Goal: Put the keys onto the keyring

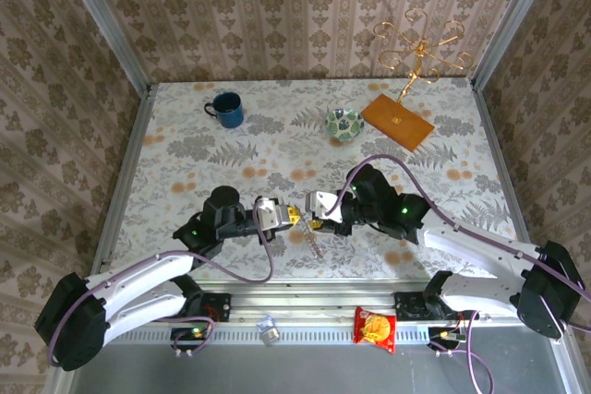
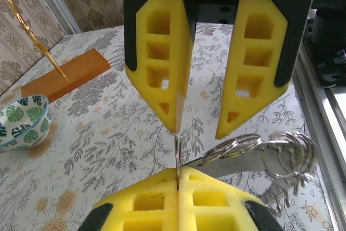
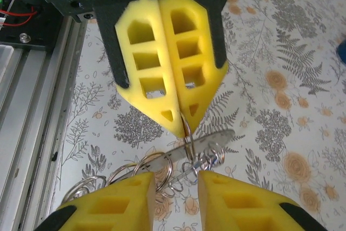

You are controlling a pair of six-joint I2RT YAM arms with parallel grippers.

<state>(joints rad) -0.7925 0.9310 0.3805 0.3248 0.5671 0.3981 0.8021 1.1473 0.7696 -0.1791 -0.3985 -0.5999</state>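
Little done so far. Pinches the keyring (image 2: 177, 152) edge-on at the tips of the clamped-together left gripper (image 2: 178, 174). Holds the right gripper (image 2: 197, 132) spread apart just opposite, close above a silvery blade (image 2: 235, 162), perhaps a key. Leaves the threading undone.

top camera looks down from above and behind the arms (image 1: 138, 283) over the whole desk (image 1: 185, 149). wrist cameras sit close behind the left fingers (image 2: 162, 185) and right fingers (image 3: 135, 187), facing each other mid-desk.
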